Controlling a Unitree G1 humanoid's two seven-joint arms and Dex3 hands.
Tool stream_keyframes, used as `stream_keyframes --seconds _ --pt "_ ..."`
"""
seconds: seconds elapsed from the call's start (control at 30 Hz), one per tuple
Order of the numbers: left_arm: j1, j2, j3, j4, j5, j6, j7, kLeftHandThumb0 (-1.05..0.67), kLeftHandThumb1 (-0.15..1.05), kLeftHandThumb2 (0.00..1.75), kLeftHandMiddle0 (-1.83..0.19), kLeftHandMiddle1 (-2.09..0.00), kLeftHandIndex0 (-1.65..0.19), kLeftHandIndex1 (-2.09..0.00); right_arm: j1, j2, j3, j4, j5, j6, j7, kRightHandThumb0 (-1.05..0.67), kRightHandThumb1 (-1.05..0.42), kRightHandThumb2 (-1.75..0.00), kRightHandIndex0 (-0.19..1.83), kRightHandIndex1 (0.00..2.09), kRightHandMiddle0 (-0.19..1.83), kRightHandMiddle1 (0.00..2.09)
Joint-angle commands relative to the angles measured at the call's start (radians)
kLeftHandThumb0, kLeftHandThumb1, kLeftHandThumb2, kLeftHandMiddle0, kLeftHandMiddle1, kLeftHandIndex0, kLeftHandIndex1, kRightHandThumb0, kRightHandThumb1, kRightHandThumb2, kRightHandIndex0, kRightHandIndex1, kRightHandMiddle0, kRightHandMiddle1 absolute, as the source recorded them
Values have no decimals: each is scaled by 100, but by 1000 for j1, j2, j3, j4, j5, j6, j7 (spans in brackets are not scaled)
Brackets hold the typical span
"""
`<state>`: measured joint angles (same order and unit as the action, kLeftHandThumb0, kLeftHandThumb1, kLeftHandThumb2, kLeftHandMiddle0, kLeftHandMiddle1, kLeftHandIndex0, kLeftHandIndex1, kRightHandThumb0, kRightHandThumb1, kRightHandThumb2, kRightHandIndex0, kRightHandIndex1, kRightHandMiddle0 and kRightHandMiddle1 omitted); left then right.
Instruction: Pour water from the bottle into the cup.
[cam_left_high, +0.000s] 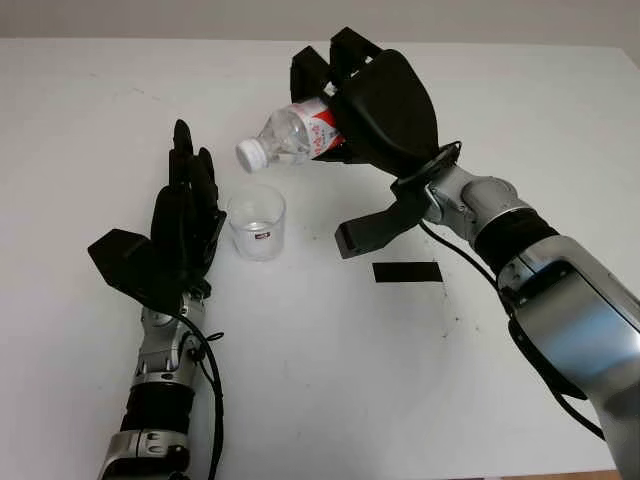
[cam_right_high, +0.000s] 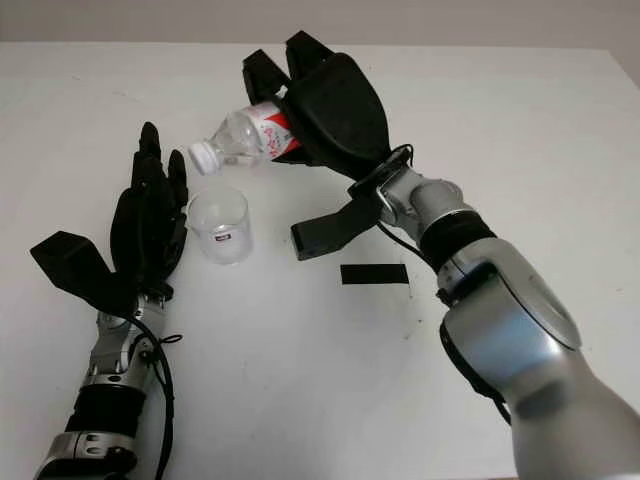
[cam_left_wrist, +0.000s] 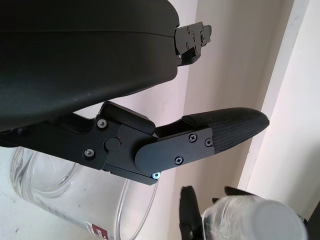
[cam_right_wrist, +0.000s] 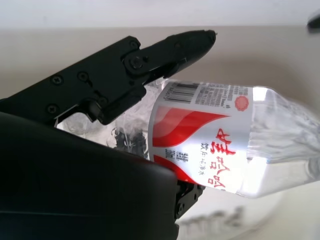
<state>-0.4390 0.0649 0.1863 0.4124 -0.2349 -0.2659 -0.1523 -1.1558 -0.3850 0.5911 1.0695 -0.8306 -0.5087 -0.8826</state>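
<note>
Bottle (cam_left_high: 295, 132): clear plastic with a red-and-white label, held in the air in the upper centre of the frame, long axis near horizontal and tipped slightly down toward its white cap (cam_left_high: 250, 154), which points to the lower left. The cap appears still on. Cup (cam_left_high: 257, 223): clear, upright on the white table (cam_left_high: 320, 380), left of centre, directly below and just beyond the cap; a little liquid may lie at its bottom, though this is hard to tell. Right hand (cam_left_high: 375, 105): fingers wrapped around the bottle's labelled body, entering from the right of the frame. Left hand (cam_left_high: 185, 225): open, holding nothing, just beside the cup on its left, and the nearer of the two to the cup. Black strip (cam_left_high: 406, 271): flat on the table, right of the cup. The pour turns on the bottle mouth standing above the cup's rim; judged here, it sits over the near rim.
</note>
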Motion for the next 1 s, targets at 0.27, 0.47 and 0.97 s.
stream_keyframes --seconds 0.27,0.47,0.97 --pt "11 11 7 -3 -8 19 -18 -83 105 69 16 -5 17 -5 266 50 -351 -328 580 56 604 -39 -105 -37 145 209 111 209" --pt "14 21 7 -6 -12 34 -34 -84 105 70 18 -5 19 -5 482 73 -455 -668 762 310 862 -38 -105 -36 141 209 115 209" --pt "7 11 5 7 -10 47 -48 -83 105 71 16 -5 19 -3 781 93 -629 -1206 1059 956 1062 -44 -105 -36 139 209 103 209"
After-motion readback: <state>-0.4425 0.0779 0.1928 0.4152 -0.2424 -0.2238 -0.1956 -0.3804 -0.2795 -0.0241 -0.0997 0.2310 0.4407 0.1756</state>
